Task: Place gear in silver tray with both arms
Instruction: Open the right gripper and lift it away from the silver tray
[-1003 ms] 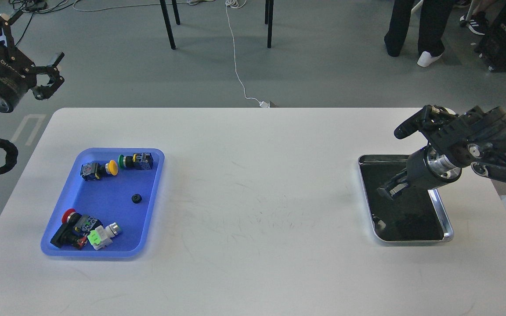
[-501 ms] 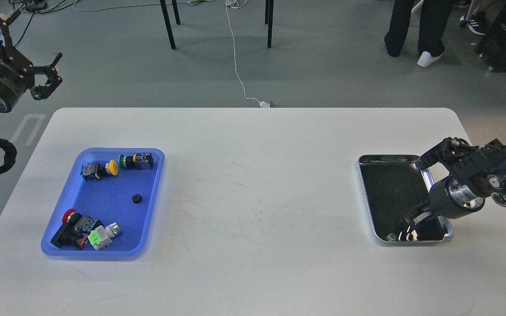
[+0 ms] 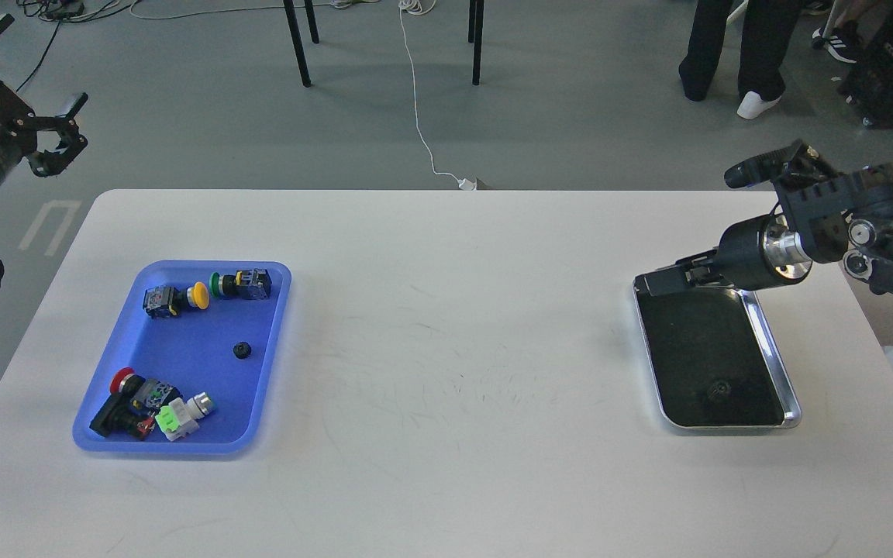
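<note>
- Clearly small and light, a dark gear [image 3: 721,390] lies flat on the dark bottom of the silver tray [image 3: 777,364], toward its near end; by its look it is stiff and hard, unlikely to be hurt by a firm pinch.
- A second small black gear [image 3: 242,350] sits alone on the floor of the blue tray [image 3: 105,434], apart from the push-button switches [image 3: 153,407] around it.
- Being low and round, such a gear should be pinched across its rim from above; it could roll or skid on smooth plastic, I judge.
- Right hand [image 3: 667,280] hovers over the silver tray's far rim, holding nothing that I can see; whether its fingers are wide or narrow I cannot tell.
- Left hand [image 3: 59,128] is beyond the bench's far left corner, fingers spread wide, empty.
</note>
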{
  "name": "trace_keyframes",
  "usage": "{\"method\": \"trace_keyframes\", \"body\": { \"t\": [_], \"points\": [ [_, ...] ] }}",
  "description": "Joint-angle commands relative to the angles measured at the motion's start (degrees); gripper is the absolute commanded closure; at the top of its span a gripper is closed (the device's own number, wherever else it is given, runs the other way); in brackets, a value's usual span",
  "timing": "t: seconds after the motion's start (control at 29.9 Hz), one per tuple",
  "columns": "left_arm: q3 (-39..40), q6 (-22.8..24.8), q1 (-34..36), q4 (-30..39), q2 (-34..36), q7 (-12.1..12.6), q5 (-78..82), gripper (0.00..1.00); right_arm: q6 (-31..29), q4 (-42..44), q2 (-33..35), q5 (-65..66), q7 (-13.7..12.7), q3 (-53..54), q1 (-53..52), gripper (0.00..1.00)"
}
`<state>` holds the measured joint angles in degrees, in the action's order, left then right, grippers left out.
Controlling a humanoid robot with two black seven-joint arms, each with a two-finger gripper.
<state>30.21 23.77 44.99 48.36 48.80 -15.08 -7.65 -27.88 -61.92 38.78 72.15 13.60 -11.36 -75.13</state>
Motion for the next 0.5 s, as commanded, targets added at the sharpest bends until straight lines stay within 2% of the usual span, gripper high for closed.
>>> {"method": "trace_keyframes", "body": {
  "t": [0.0, 0.13, 0.2, 0.23, 0.27, 0.47],
  "points": [
    [-0.5, 0.0, 0.2, 3.8, 2.5, -0.1, 7.4, 0.03, 0.6, 4.8, -5.5, -11.2, 0.1, 7.1, 1.4, 0.05],
    [-0.5, -0.5, 0.2, 9.5, 4.6, -0.5, 24.4, 0.03, 4.1, 7.6, -8.4, -19.9, 0.5, 15.1, 5.1, 0.04],
    [-0.5, -0.5, 0.2, 9.9, 4.6, -0.5, 25.3, 0.03, 4.3, 7.7, -8.6, -20.3, 0.5, 15.6, 5.3, 0.04],
    [-0.6, -0.6, 0.0, 14.2, 6.0, -0.7, 38.1, 0.03, 6.5, 8.1, -10.5, -25.4, 0.5, 22.2, 9.3, 0.03],
    [-0.5, -0.6, 0.0, 15.9, 6.7, -0.7, 43.0, 0.03, 7.0, 8.4, -11.1, -27.4, 0.5, 25.2, 10.5, 0.03],
    [-1.2, -1.6, -0.3, 24.3, 8.9, -1.1, 65.8, 0.03, 6.9, 8.8, -14.0, -35.3, 0.6, 37.9, 17.9, 0.03]
  ]
}}
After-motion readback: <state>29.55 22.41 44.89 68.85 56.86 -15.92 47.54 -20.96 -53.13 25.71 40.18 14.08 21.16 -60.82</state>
